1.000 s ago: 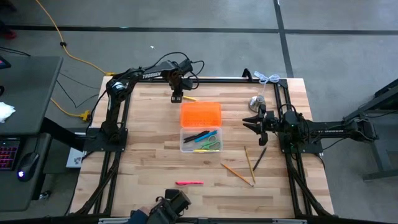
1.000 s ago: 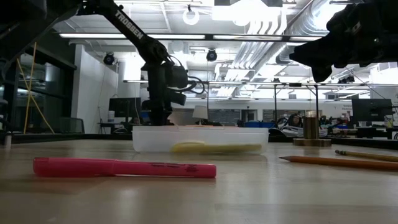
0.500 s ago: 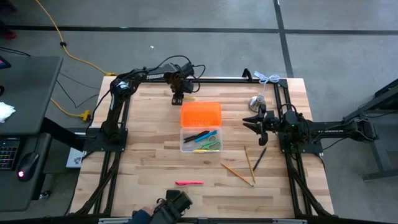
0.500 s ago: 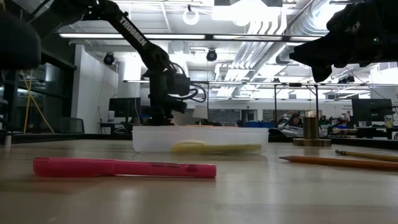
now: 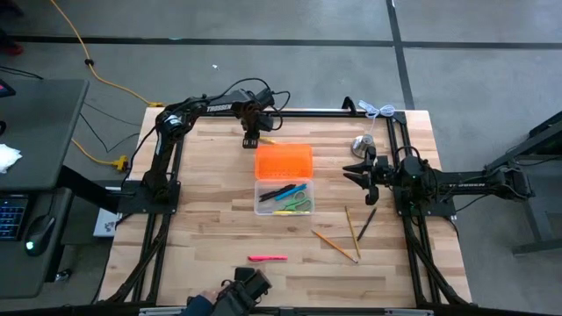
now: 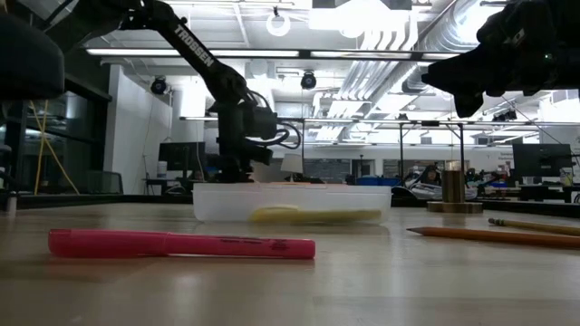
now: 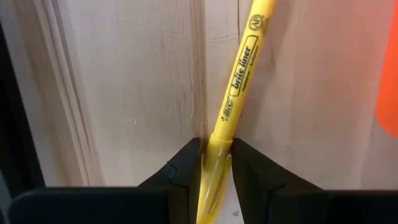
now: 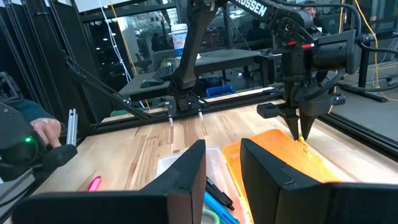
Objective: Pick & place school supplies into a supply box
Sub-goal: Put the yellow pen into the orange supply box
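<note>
Since a second ago, the left end effector (image 7: 216,163) has closed in and now pinches the yellow highlighter (image 7: 238,87) near its cap end, on the table (image 5: 202,219) just behind the orange lid (image 5: 283,161) of the supply box (image 5: 283,198). Light, stiff and smooth-barrelled, it could swivel in a grip this far off-centre. The right end effector (image 5: 360,173) waits open, empty, beside the box. Outside the box lie one pink marker (image 6: 181,244), two wooden pencils (image 5: 335,246) and one dark pen (image 5: 366,224).
</note>
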